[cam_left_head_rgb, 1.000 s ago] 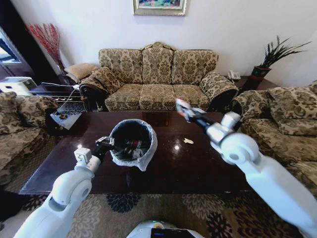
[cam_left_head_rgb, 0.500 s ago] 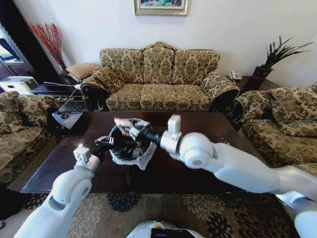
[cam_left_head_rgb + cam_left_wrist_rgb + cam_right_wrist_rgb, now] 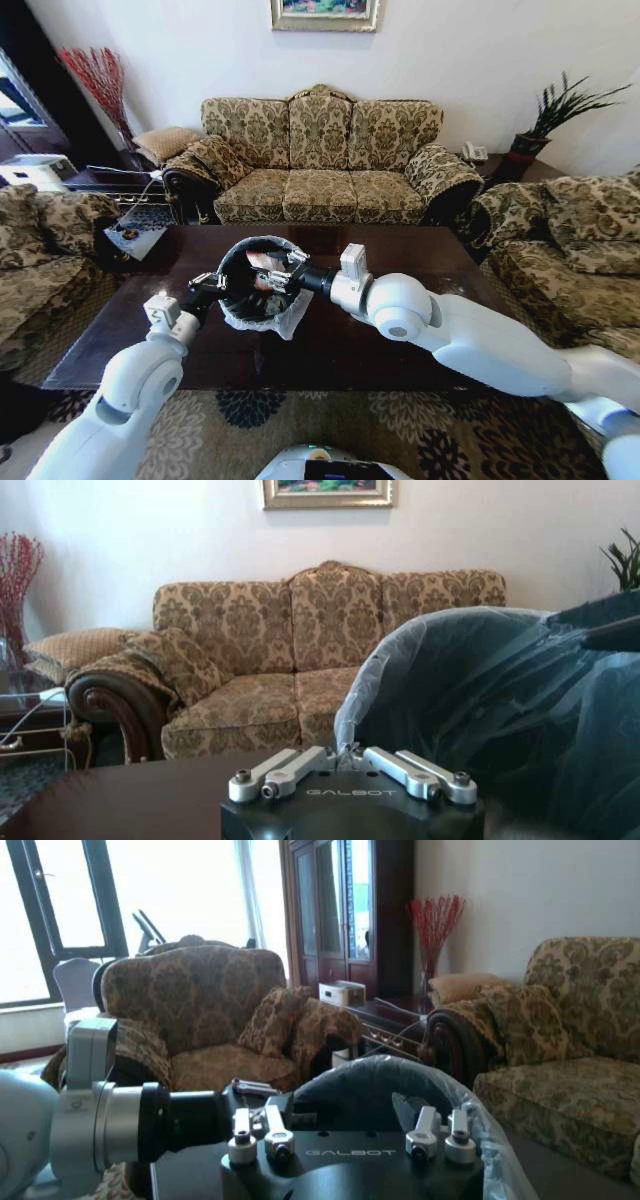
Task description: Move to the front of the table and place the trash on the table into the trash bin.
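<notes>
The right gripper (image 3: pixel 281 268) reaches across the body and sits at the mouth of the bin (image 3: pixel 262 320), its tip over the dark opening. A small pale, reddish scrap (image 3: pixel 264 261) shows at its tip, and its fingers are spread, not pinching it. The left gripper (image 3: pixel 212 284) is at the bin's left rim, its fingers (image 3: pixel 285 769) pressed together on the edge of the liner bag (image 3: pixel 400 690), holding the bin steady on the table (image 3: pixel 400 340).

The step in hand looks like the drop: one piece of trash being delivered into the bin. Next, I judge, the right gripper must lift clear without snagging the bag, while the left steadies the bin.
</notes>
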Tool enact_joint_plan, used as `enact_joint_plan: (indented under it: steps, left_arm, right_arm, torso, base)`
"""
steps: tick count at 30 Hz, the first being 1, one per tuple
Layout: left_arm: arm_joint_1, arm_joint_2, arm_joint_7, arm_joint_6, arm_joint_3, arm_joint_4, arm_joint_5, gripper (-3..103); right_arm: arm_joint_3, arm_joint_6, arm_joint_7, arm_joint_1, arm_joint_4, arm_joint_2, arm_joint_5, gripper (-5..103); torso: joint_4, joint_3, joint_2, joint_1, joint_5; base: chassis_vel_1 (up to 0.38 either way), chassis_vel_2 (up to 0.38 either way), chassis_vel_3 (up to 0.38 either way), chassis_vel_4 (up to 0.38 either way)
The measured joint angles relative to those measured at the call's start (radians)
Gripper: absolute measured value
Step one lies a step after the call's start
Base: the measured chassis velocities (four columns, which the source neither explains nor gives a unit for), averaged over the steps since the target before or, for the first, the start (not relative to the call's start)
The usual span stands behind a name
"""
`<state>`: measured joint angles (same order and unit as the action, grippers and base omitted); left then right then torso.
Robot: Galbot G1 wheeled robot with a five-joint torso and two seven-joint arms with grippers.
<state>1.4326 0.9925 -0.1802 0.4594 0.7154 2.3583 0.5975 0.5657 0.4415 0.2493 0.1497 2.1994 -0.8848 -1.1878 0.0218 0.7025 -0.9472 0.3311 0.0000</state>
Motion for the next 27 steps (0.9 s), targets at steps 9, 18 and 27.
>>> enact_joint_plan:
  steps: [9, 18, 27]
  left_arm:
    - [0.0, 0.011, -0.001, 0.001, 0.0, -0.009, -0.004, 2]
    - [0.0, 0.019, -0.002, 0.001, 0.013, -0.012, -0.005, 2]
    - [0.025, 0.03, -0.018, -0.003, 0.038, 0.021, -0.003, 2]
  right_arm:
    - [-0.17, -0.105, 0.012, -0.008, -0.016, 0.0, -0.085, 97]
    - [-0.406, -0.096, 0.136, 0.134, -0.063, 0.132, -0.091, 100]
    - [-0.738, -0.008, 0.184, 0.65, -0.128, 0.158, 0.239, 100]
  torso:
    - [0.0003, 0.0, 0.0, 0.0, -0.0001]
    - [-0.0004, 0.0, 0.0, 0.0, 0.0002]
    - [-0.0002, 0.0, 0.0, 0.0, -0.0003]
  base:
    - [0.0, 0.0, 0.0, 0.0]
    - [0.0, 0.0, 0.0, 0.0]
    - [0.0, 0.0, 0.0, 0.0]
